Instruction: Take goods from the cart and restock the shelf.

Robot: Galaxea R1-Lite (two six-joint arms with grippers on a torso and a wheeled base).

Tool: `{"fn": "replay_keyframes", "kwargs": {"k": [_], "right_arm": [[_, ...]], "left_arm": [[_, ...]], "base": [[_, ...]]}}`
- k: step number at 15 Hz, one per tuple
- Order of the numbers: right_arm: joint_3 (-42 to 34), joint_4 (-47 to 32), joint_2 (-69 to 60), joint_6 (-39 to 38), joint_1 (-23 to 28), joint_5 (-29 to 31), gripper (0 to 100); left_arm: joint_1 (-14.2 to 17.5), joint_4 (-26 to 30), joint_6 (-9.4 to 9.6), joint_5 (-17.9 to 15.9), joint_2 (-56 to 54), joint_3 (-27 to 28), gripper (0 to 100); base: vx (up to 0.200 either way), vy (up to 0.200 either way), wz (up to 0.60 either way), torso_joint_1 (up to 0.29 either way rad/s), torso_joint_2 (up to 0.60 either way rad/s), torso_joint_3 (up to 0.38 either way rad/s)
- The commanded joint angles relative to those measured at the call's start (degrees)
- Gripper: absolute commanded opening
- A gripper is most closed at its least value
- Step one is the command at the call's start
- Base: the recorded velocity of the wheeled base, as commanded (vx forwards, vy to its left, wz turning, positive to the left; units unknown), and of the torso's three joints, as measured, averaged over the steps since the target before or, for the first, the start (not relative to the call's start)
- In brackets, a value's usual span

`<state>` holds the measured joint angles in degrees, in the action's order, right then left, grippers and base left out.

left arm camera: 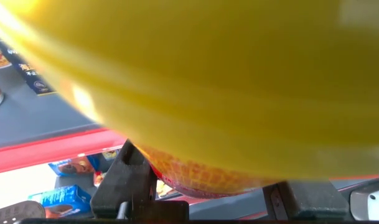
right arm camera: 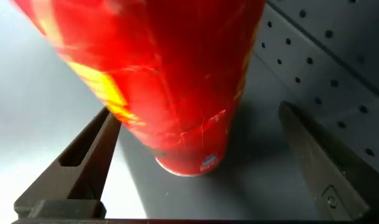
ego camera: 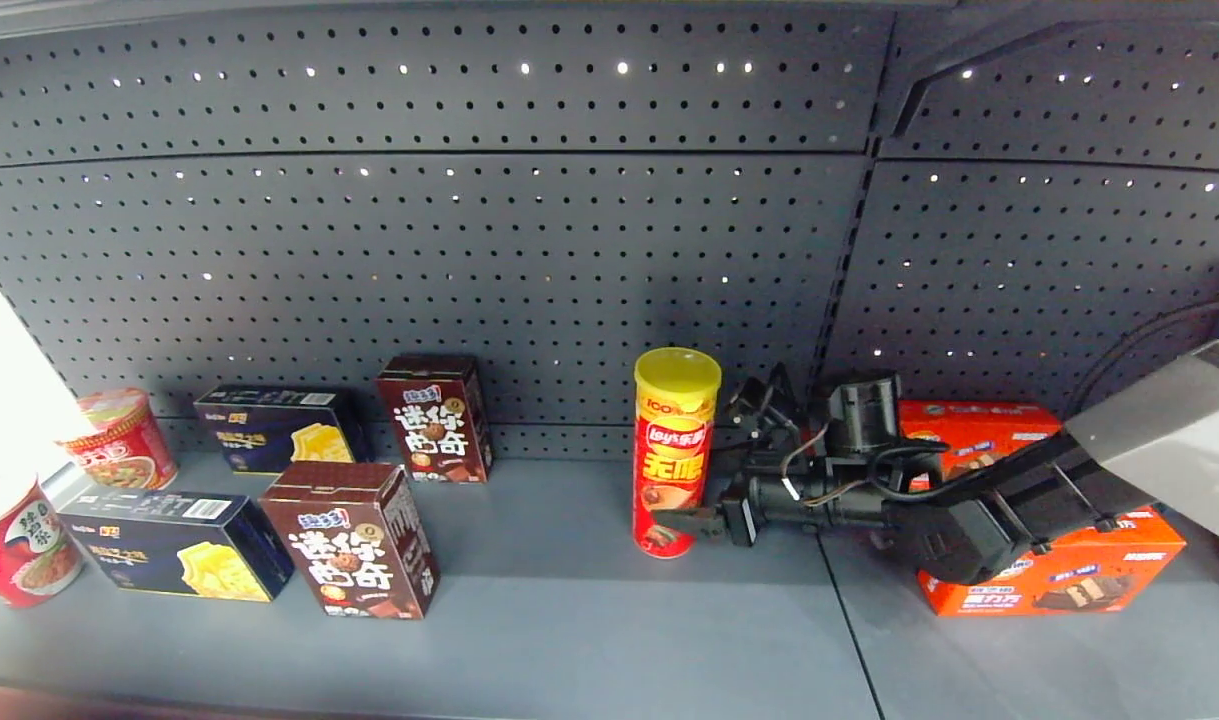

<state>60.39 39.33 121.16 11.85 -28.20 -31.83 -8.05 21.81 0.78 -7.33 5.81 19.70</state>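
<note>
Head view: shelf (ego camera: 589, 600) with pegboard back (ego camera: 469, 250). Chip can (ego camera: 676, 450), red with a yellow lid, stands upright mid-shelf, near the back. Right tool (ego camera: 694, 522) is at the can's lower part, with the arm coming in from the right over an orange box (ego camera: 1054, 575). Left of the can, well apart: two brown cookie boxes (ego camera: 354, 540), two dark blue boxes (ego camera: 179, 545), and two cup noodles (ego camera: 119, 438) at the far left.

Left wrist view: left tool (left arm camera: 205, 171) is clamped on a yellow-topped pack (left arm camera: 226, 74), which sits close to the lens. Its lower part is red and yellow, with a finger on each side. Behind it are a red rail (left arm camera: 52, 146) and blue packs (left arm camera: 61, 199) below.

Right wrist view: right tool (right arm camera: 195, 112) has its fingers (right arm camera: 83, 168) apart, straddling the chip can (right arm camera: 170, 81). There are visible gaps on both sides, so no grip. The can's base is on the shelf (right arm camera: 264, 180), with the pegboard just beside it.
</note>
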Motion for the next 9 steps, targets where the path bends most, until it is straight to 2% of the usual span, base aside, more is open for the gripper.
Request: {"fn": "replay_keyframes", "kwargs": {"k": [1,5,6,9], "right_arm": [[1.0,0.0,1.9,-0.1,-0.1,0.0,100],[2.9,1.4,3.5,-1.6,-0.6,-0.3,100],[2.6,1.8,3.5,-2.8,-1.4,0.3,0],[2.2,1.8,2.7,-3.2,-2.3,1.8,0]], "left_arm": [[0.0,0.0,0.01,0.0,0.2,-0.5,0],[0.0,-0.1,0.01,0.0,0.2,-0.8,0],[0.0,-0.1,0.01,0.0,0.2,-0.8,0],[0.0,0.0,0.01,0.0,0.2,-0.9,0]], "base": [[0.0,0.0,0.0,0.0,0.0,0.0],[0.0,0.0,0.0,0.0,0.0,0.0],[0.0,0.0,0.0,0.0,0.0,0.0],[0.0,0.0,0.0,0.0,0.0,0.0]]}}
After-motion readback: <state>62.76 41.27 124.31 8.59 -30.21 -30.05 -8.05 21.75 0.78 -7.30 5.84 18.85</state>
